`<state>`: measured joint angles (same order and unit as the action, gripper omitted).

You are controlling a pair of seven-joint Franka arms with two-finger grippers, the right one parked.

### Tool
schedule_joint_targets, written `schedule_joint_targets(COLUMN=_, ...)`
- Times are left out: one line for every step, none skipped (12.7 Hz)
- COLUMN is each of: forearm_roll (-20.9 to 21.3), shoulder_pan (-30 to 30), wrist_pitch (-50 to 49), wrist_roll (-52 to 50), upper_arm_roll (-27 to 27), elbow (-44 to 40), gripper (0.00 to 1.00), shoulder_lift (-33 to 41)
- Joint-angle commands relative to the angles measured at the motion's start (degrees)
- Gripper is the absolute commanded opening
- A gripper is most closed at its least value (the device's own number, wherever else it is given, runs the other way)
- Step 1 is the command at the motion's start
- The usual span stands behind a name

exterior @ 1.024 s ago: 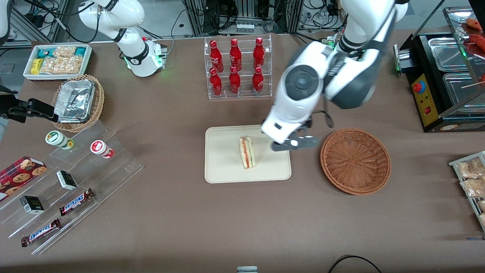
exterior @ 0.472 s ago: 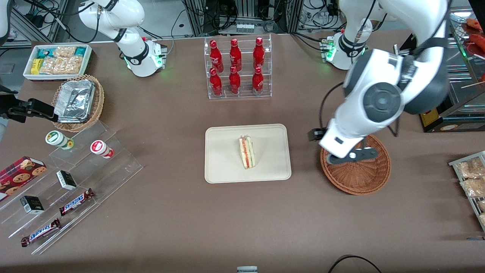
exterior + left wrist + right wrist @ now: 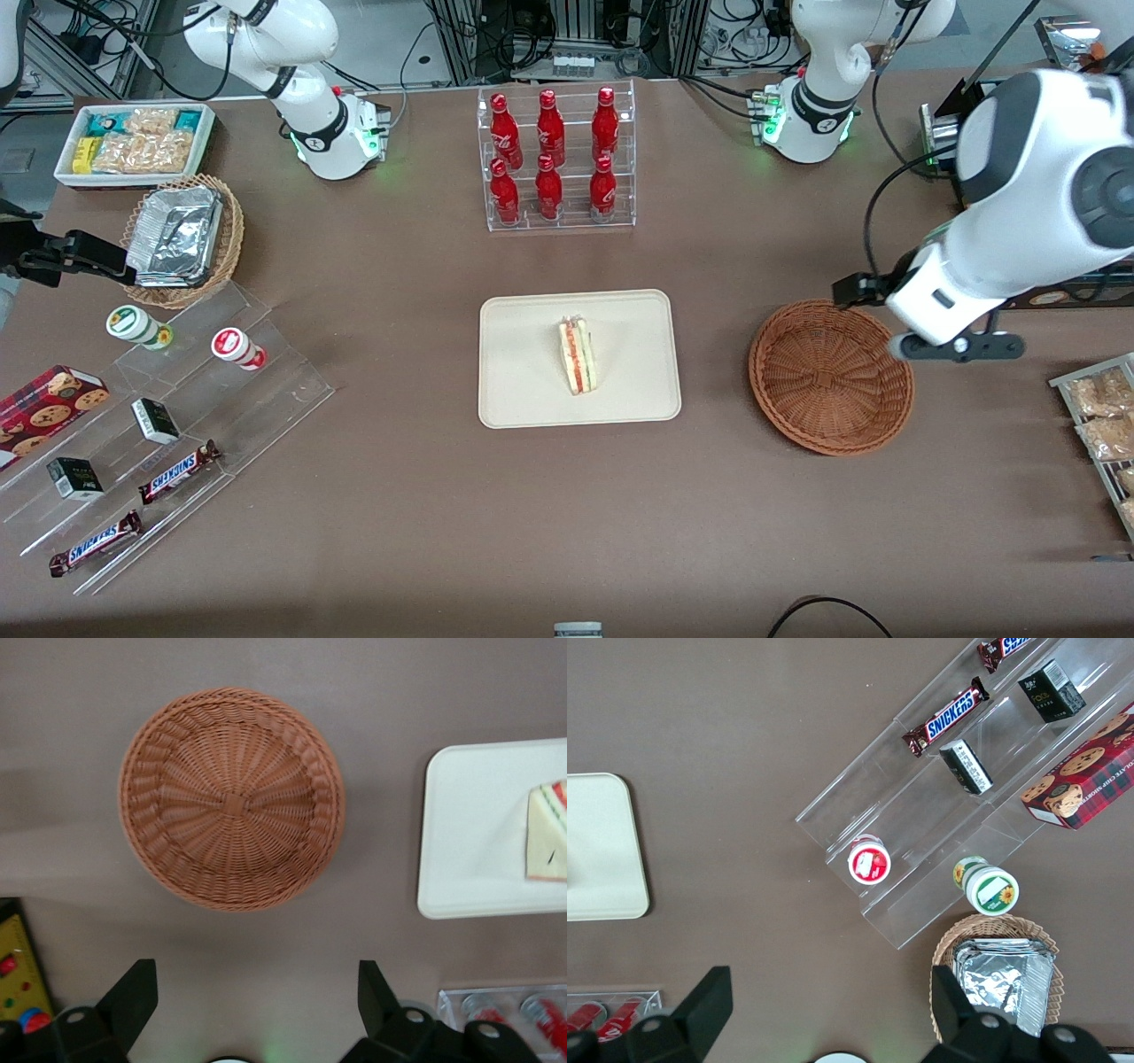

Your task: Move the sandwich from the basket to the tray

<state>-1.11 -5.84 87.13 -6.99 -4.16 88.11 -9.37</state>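
The sandwich (image 3: 578, 356) lies on the tray (image 3: 532, 390); the basket (image 3: 831, 377) holds nothing, so I judge the transfer complete, with only parking left. My tool (image 3: 955, 346) hangs spread and unloaded just beside the basket's rim. Legible writing: "SNICKERS" on two bars (image 3: 178, 470) on the counter (image 3: 425, 532).

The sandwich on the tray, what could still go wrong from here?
Little looks at risk. The sandwich stands on its edge on the tray, so a bump to the table might tip it flat. The end effector, fingers open and holding nothing, hangs above the table beside the basket, toward the working arm's end. If the arm drops while retracting, it might clip the basket's rim or the black appliance.
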Motion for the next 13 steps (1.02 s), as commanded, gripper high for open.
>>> schedule_joint_targets(forearm_roll=-0.03, shoulder_pan=2.67, wrist_pitch=-2.22, wrist_roll=5.48, upper_arm_roll=-0.68, elbow=2.51, gripper=1.00, shoulder_lift=4.87)
schedule_joint_targets(forearm_roll=-0.12, shoulder_pan=4.50, wrist_pitch=-2.84, wrist_roll=6.62, upper_arm_roll=-0.85, elbow=2.33, gripper=1.00, shoulder_lift=5.41)
schedule_joint_targets(forearm_roll=-0.29, shoulder_pan=5.21, wrist_pitch=-4.24, wrist_roll=8.90, upper_arm_roll=-1.11, elbow=1.81, gripper=1.00, shoulder_lift=5.50)
schedule_joint_targets(forearm_roll=-0.30, shoulder_pan=5.92, wrist_pitch=-5.29, wrist_roll=11.88, upper_arm_roll=-1.12, elbow=1.46, gripper=1.00, shoulder_lift=6.46)
schedule_joint_targets(forearm_roll=-0.38, shoulder_pan=6.53, wrist_pitch=-5.48, wrist_roll=14.00, upper_arm_roll=-0.94, elbow=1.37, gripper=1.00, shoulder_lift=7.08)
schedule_joint_targets(forearm_roll=-0.38, shoulder_pan=6.63, wrist_pitch=-5.74, wrist_roll=15.24, upper_arm_roll=-0.68, elbow=1.19, gripper=1.00, shoulder_lift=7.78)
schedule_joint_targets(forearm_roll=-0.30, shoulder_pan=6.63, wrist_pitch=-5.92, wrist_roll=15.42, upper_arm_roll=-0.68, elbow=1.02, gripper=1.00, shoulder_lift=8.31)
schedule_joint_targets(forearm_roll=-0.30, shoulder_pan=6.71, wrist_pitch=-6.36, wrist_roll=15.42, upper_arm_roll=-0.68, elbow=0.93, gripper=1.00, shoulder_lift=8.66)
schedule_joint_targets(forearm_roll=-0.30, shoulder_pan=6.72, wrist_pitch=-6.45, wrist_roll=15.42, upper_arm_roll=-0.68, elbow=0.75, gripper=1.00, shoulder_lift=8.67)
schedule_joint_targets(forearm_roll=-0.12, shoulder_pan=6.80, wrist_pitch=-6.45, wrist_roll=15.51, upper_arm_roll=-0.59, elbow=0.23, gripper=1.00, shoulder_lift=8.67)
schedule_joint_targets(forearm_roll=-0.12, shoulder_pan=6.80, wrist_pitch=-6.27, wrist_roll=15.42, upper_arm_roll=-0.59, elbow=0.22, gripper=1.00, shoulder_lift=8.67)
schedule_joint_targets(forearm_roll=-0.21, shoulder_pan=6.89, wrist_pitch=-6.27, wrist_roll=15.51, upper_arm_roll=-0.59, elbow=0.14, gripper=1.00, shoulder_lift=8.67)
schedule_joint_targets(forearm_roll=-0.21, shoulder_pan=6.98, wrist_pitch=-6.18, wrist_roll=15.51, upper_arm_roll=-0.59, elbow=0.22, gripper=1.00, shoulder_lift=8.67)
